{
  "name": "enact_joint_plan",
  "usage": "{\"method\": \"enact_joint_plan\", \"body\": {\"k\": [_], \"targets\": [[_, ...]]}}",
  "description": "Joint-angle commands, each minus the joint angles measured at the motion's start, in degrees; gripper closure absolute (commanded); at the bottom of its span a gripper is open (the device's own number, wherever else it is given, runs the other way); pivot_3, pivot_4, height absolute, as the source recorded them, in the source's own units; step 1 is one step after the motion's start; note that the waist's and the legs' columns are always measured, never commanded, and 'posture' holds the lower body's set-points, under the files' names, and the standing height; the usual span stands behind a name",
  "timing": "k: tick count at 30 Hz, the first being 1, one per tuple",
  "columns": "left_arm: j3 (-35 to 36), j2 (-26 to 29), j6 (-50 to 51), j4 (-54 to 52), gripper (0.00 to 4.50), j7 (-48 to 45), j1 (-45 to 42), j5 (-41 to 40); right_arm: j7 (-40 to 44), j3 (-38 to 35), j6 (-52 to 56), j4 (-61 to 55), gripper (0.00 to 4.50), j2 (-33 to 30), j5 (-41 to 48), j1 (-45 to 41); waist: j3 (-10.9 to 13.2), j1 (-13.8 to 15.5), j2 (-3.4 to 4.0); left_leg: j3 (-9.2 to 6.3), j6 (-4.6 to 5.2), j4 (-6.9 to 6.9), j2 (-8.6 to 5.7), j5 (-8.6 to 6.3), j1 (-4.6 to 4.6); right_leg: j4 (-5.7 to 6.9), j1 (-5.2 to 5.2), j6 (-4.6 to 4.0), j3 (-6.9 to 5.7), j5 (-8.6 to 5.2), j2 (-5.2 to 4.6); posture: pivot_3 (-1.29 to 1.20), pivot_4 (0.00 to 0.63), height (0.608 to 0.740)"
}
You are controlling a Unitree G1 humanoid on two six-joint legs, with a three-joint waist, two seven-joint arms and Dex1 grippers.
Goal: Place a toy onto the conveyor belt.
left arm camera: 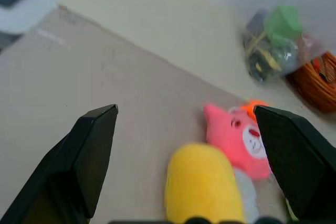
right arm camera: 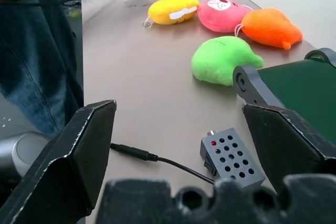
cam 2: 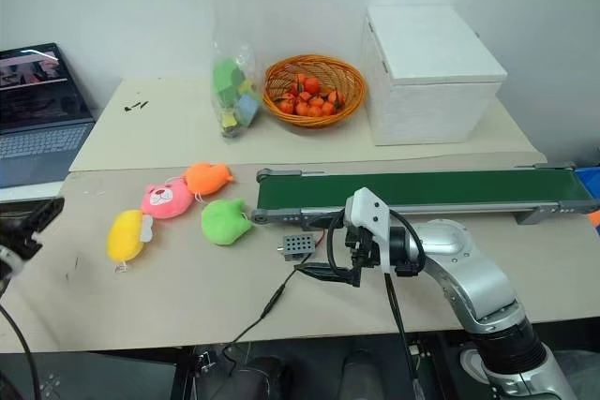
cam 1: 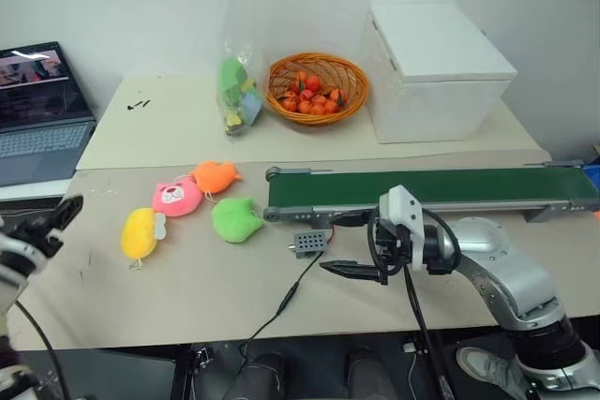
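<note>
The yellow toy [cam 1: 140, 232] lies on the table [cam 1: 187, 278], beside the pink plush [cam 1: 176, 197], well apart from the conveyor belt [cam 1: 431, 186]. The left gripper [cam 1: 52, 217] hovers near the table's left edge, spread wide and empty. The right gripper [cam 1: 352, 270], also spread and empty, hangs beside a small grey box [cam 1: 308, 244].

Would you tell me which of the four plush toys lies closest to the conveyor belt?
The lime-green plush: it lies just off the conveyor belt's roller end, while the orange, pink and yellow ones sit farther away.
</note>
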Motion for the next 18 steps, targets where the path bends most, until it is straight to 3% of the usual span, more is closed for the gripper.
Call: {"method": "enact_joint_plan", "body": {"k": [1,11,14,18], "targets": [[0.62,-0.65,6.46,3.14,0.07,-7.50,2.32,-4.34,-0.66,-0.73,-1.26,-0.50,0.00,0.56,-0.17,-0.63,0.00,0.17,-0.01,0.06,0.00,-0.05,0.04,0.00,0.06,0.01,-0.01,-0.01,0.01,0.00,0.02,0.00,0.150,0.740],[-1.93,-6.49,-2.08,23.07,0.07,-8.58,0.18,0.83,-2.26,-3.23,0.04,-2.24,0.00,-0.08,1.31,0.13,-0.19,0.40,0.24,0.65,-0.05,-0.41,0.34,-0.03,0.29,0.03,-0.01,-0.22,0.10,0.14,0.01,0.00,0.150,0.740],[-3.69,-8.06,-2.41,24.03,0.07,-9.64,-1.91,1.79,-2.75,-3.59,0.21,-2.53,0.00,-0.22,1.78,0.29,-0.56,0.89,0.88,0.76,-0.04,-0.55,0.38,-0.05,0.52,0.03,0.10,-0.25,0.19,0.15,0.02,0.00,0.150,0.740],[-5.77,-9.90,-2.21,23.31,0.07,-10.12,-5.70,2.63,-3.08,-3.53,0.29,-2.52,0.00,-0.25,1.97,0.40,-0.65,1.75,1.04,0.79,0.05,-0.64,0.41,-0.13,0.79,0.05,0.35,-0.24,0.22,0.15,0.01,0.00,0.150,0.740]]}}
